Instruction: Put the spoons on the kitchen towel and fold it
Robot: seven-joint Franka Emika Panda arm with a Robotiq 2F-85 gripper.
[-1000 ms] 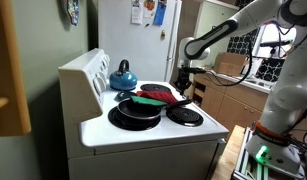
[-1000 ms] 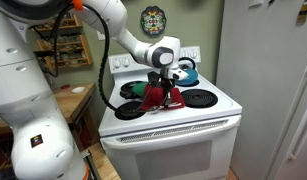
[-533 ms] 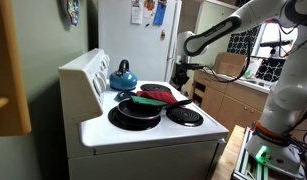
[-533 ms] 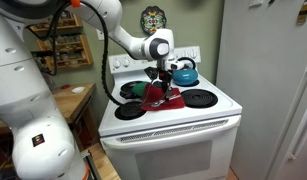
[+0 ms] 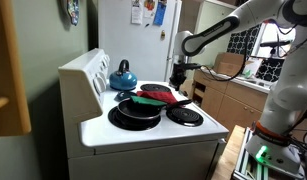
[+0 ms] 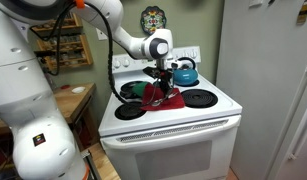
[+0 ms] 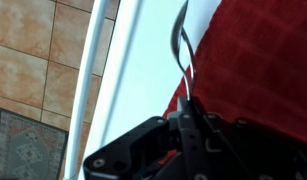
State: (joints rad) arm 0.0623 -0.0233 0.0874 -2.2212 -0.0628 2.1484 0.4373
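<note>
The end effector (image 6: 160,78), jaws pressed narrow, has risen off the red kitchen towel (image 6: 163,98) at frame centre. It pinches metal cutlery, not cloth, so it is lifting, not folding.

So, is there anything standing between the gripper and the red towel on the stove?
Only the metal cutlery held in the gripper does. The gripper hangs shut just above the red towel, at its edge in the wrist view. The green cloth lies on the frying pan, not under the gripper.
</note>
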